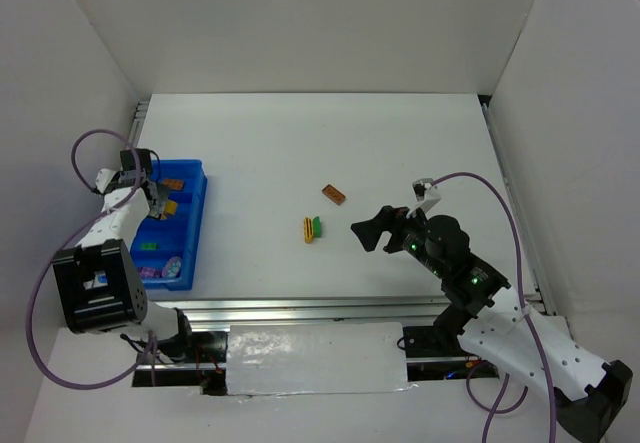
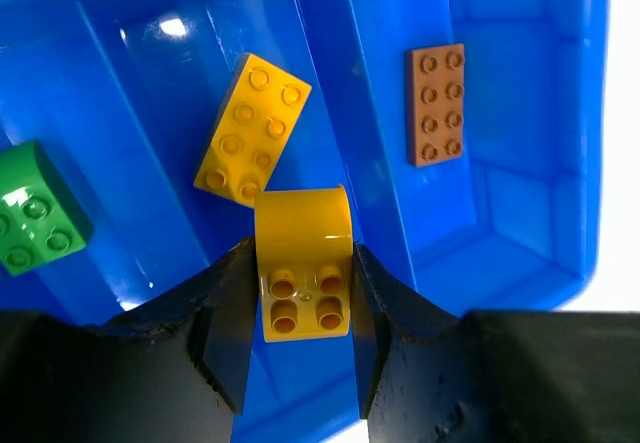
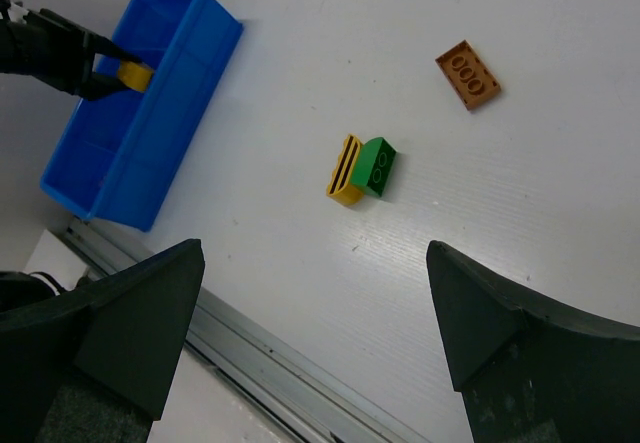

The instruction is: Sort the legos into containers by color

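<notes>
I see my left hand (image 2: 305, 298) pinching a yellow brick (image 2: 303, 253) between its fingers, over the blue tray (image 2: 520, 263); my right hand (image 3: 315, 308) is spread wide.

No text, number or brand can be read in any view. A pale sticker (image 1: 97, 281) on the left arm (image 1: 112, 221) is too small to make out

White shells are seen on the left arm (image 1: 105, 221) and right arm (image 1: 535, 348), with black joint housings; purple cables (image 1: 500, 203) are looped off both, green lights (image 1: 474, 283) are lit, and the fingers (image 2: 225, 328) are matte black, wedge-shaped.
</notes>
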Controlling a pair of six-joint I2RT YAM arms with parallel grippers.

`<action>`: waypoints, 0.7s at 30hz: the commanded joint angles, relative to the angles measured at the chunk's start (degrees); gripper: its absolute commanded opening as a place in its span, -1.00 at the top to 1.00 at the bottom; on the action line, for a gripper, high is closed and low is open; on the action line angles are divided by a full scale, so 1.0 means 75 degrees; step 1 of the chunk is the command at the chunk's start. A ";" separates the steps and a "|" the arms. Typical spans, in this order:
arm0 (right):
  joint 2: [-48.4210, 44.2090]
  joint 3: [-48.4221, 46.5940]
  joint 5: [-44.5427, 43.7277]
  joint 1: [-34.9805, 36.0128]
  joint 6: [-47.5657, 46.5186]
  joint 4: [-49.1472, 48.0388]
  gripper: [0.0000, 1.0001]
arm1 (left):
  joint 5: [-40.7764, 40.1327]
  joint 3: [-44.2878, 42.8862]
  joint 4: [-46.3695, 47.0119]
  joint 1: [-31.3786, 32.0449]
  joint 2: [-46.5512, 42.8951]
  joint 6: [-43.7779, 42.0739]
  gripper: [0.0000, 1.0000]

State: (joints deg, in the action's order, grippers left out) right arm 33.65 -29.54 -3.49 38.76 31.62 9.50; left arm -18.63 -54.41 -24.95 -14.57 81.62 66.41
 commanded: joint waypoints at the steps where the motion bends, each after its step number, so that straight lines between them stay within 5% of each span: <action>1: 0.0025 -0.0034 -0.0016 0.0035 -0.0114 -0.0293 -0.99 | -0.0328 -0.0070 0.0594 -0.0050 0.0225 0.0110 0.61; 5: 0.0095 -0.0046 -0.0016 0.0047 -0.0126 -0.0270 -0.99 | -0.0270 0.0024 0.0900 -0.0050 0.0297 0.0087 0.31; 7: 0.0096 -0.0046 -0.0016 0.0046 -0.0137 -0.0282 -0.99 | -0.0234 0.0282 0.1181 -0.0050 0.0121 0.0086 -0.06; 11: 0.0166 -0.0046 0.0020 0.0046 -0.0137 -0.0317 -0.99 | -0.0234 0.0365 0.1510 -0.0050 0.0050 0.0005 -0.20; 15: 0.0224 -0.0057 0.0008 0.0046 -0.0149 -0.0305 -0.99 | -0.0281 0.0095 0.0949 -0.0038 0.0168 0.0133 -0.83; 21: 0.0259 -0.0057 -0.0027 0.0058 -0.0149 -0.0317 -0.99 | -0.0164 -0.0034 0.0655 -0.0038 -0.0779 -0.0100 -0.97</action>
State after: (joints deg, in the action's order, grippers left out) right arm 35.44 -29.54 -3.27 38.76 31.55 9.47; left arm -19.22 -52.18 -18.96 -14.59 81.38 66.35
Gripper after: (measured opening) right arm 0.994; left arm 0.983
